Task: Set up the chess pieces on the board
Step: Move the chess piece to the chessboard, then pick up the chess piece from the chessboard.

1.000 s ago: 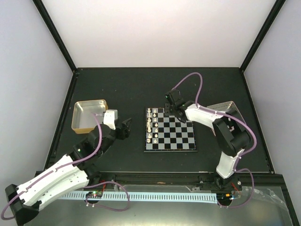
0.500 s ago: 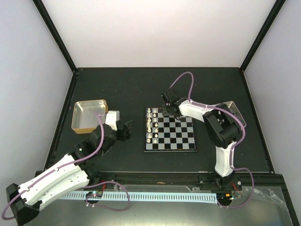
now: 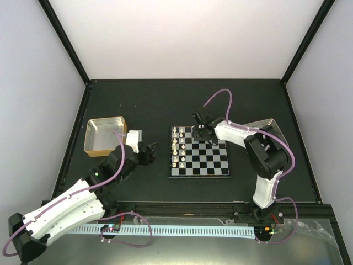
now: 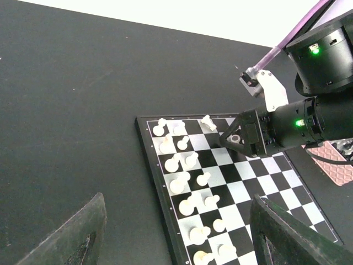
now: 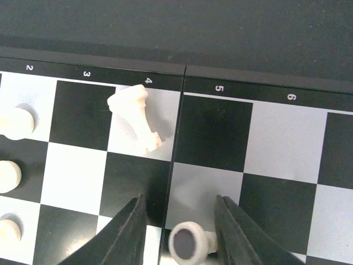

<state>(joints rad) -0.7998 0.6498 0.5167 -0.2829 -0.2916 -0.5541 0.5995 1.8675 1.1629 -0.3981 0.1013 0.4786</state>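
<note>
The board lies mid-table. Several cream-white chess pieces stand in two columns along its left side, also seen in the left wrist view. My right gripper hovers low over the board's far edge. Its jaws are apart in the right wrist view, with a small cream piece lying on its side between them, close to the right finger and clear of the left. Another cream piece lies toppled on a pale square just beyond. My left gripper is open beside the board's left rim, holding nothing.
A gold metal tray sits at the left behind the left arm. A second tray lies right of the board, partly hidden by the right arm. The right arm's purple cable loops above the board's far side.
The right gripper swung slightly left, then came back right and a little nearer over the board's far edge. The left arm edged a bit to the right.
</note>
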